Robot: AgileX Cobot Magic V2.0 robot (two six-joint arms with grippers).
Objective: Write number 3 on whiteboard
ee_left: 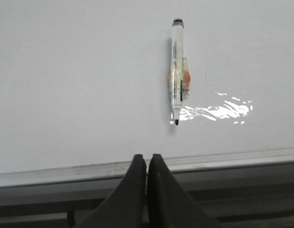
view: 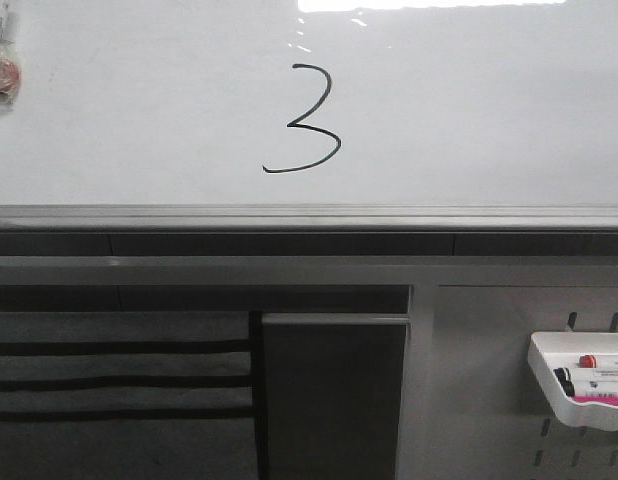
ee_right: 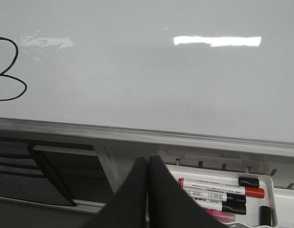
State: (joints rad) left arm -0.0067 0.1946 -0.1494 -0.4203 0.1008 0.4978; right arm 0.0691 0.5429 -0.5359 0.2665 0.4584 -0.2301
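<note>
A thin black number 3 [view: 307, 120] with a long curved lower tail is drawn on the glossy whiteboard [view: 469, 110]. Part of it also shows in the right wrist view [ee_right: 11, 71]. A clear marker [ee_left: 177, 71] with a black tip is stuck upright on the whiteboard [ee_left: 80, 71] in the left wrist view, and shows at the far left edge of the front view [view: 3, 62]. My left gripper [ee_left: 146, 159] is shut and empty, below the board's grey rail [ee_left: 52, 173]. My right gripper [ee_right: 147, 160] is shut and empty, below the rail. Neither gripper shows in the front view.
A white tray [view: 549, 395] with several markers [ee_right: 218, 185] hangs on the grey pegboard panel [view: 489, 400] at lower right. A dark slotted rack [view: 119, 385] and a dark panel [view: 334, 400] sit below the board's rail [view: 309, 215].
</note>
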